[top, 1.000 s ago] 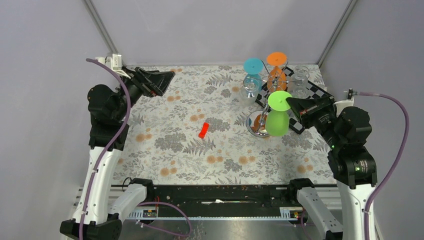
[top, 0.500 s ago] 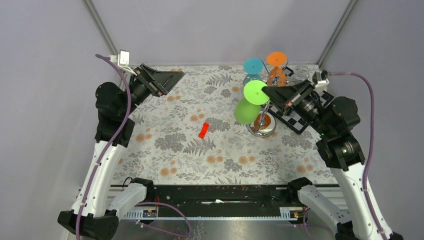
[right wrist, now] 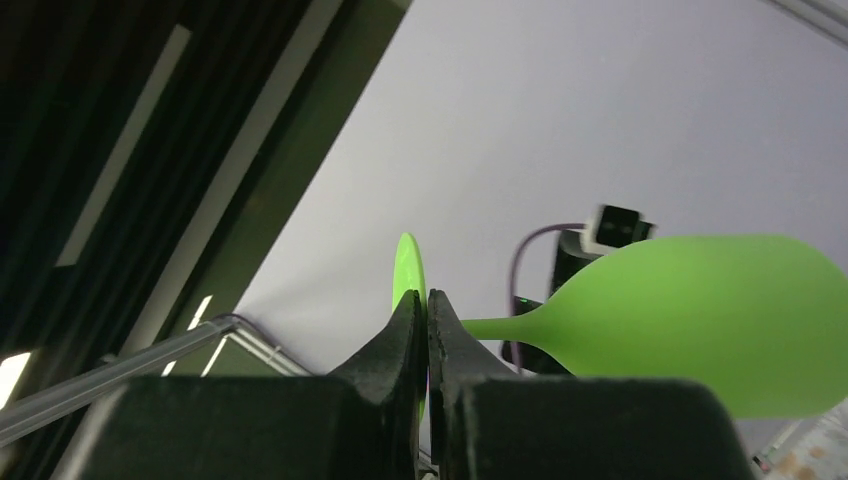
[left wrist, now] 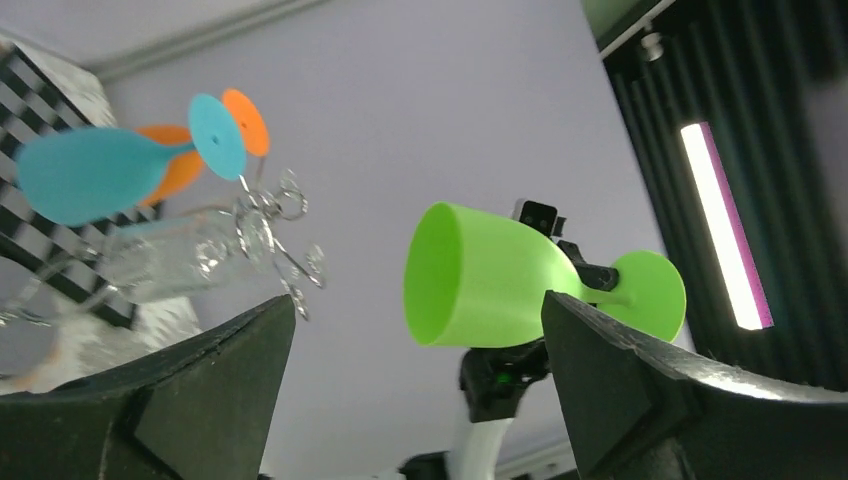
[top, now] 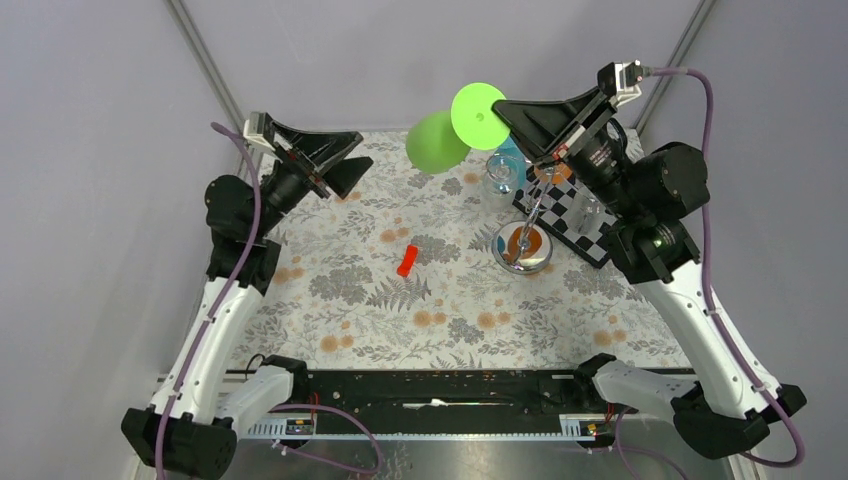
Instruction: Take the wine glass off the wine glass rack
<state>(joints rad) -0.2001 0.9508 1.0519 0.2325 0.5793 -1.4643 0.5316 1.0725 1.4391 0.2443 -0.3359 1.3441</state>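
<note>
High above the far side of the desk (top: 380, 300), the right arm (top: 650, 190) is holding the green wine glass (top: 440, 140) clear of the wine glass rack (top: 523, 250). Its jaws are pinching tightly together on the glass at the foot end, right by the flat foot disc, as the right wrist view is showing. The glass is hanging upside down in the air: its long axis is running mostly up and down, the foot is sitting at the jaws, and the open mouth of the bowl is pointing mostly down and a little toward the left arm (top: 240, 200). The left wrist view is looking at that bowl mostly from the side, and nothing is lying inside it.

The rack is standing on its shiny round base on the right part of the desk, at the near corner of the chequered board (top: 582, 232). Its wire arms are carrying a blue glass (left wrist: 85, 175) and an orange glass (left wrist: 244, 122) by their feet, with a clear glass (left wrist: 170, 262) hanging just beside them.

The left jaws are standing wide apart and gripping nothing, raised over the far left of the desk and aiming toward the green glass. A small red piece (top: 406, 260) is lying on the desk, well apart from the rack.
</note>
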